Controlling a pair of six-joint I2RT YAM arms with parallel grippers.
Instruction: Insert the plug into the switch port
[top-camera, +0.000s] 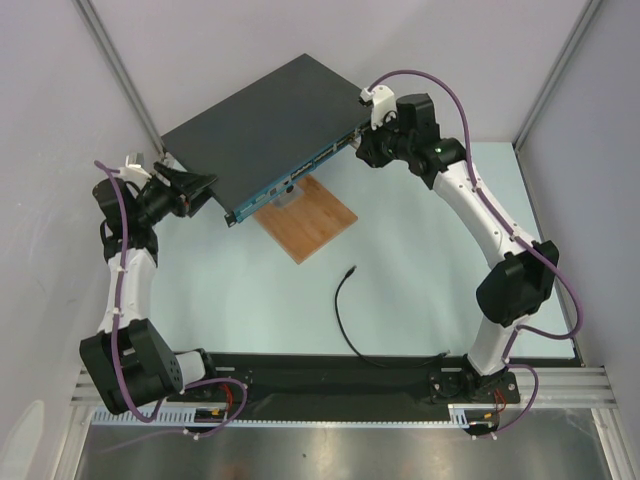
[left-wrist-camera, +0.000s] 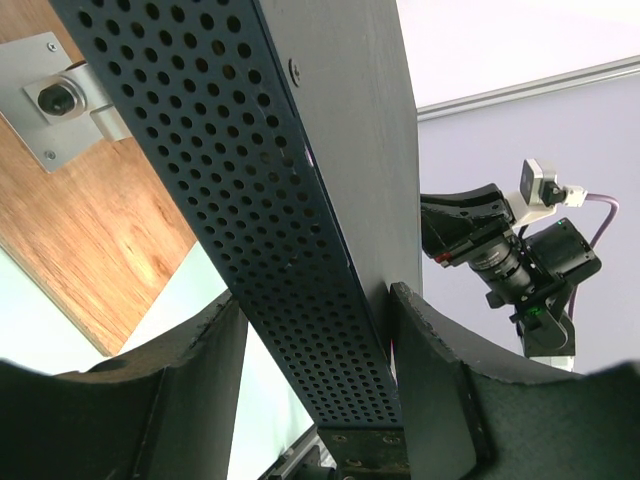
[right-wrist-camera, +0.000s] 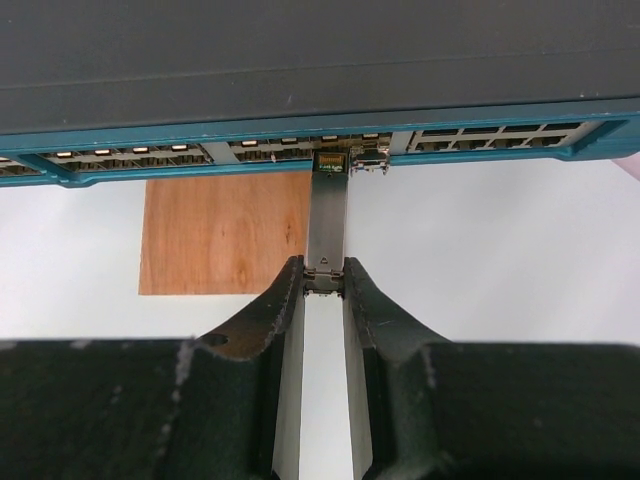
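Note:
A thin black cable lies loose on the table, held by no gripper and out of both wrist views. The dark-grey switch box (top-camera: 270, 120) shows its teal port row (top-camera: 305, 172) toward the lower right. My left gripper (top-camera: 197, 190) is shut on the box's left end, its fingertips (left-wrist-camera: 232, 320) pressing both faces of the perforated side (left-wrist-camera: 300, 300). My right gripper (right-wrist-camera: 324, 282) is shut on the plug, a short grey metal piece (right-wrist-camera: 327, 225) whose far end sits in a port (right-wrist-camera: 331, 161) of the teal strip (right-wrist-camera: 120, 165).
A brown wooden board (top-camera: 307, 217) with a metal bracket (left-wrist-camera: 60, 105) lies under the box's front edge. The cable runs back to the black base rail (top-camera: 330, 375). White walls and frame posts (top-camera: 120, 70) close in the back and sides.

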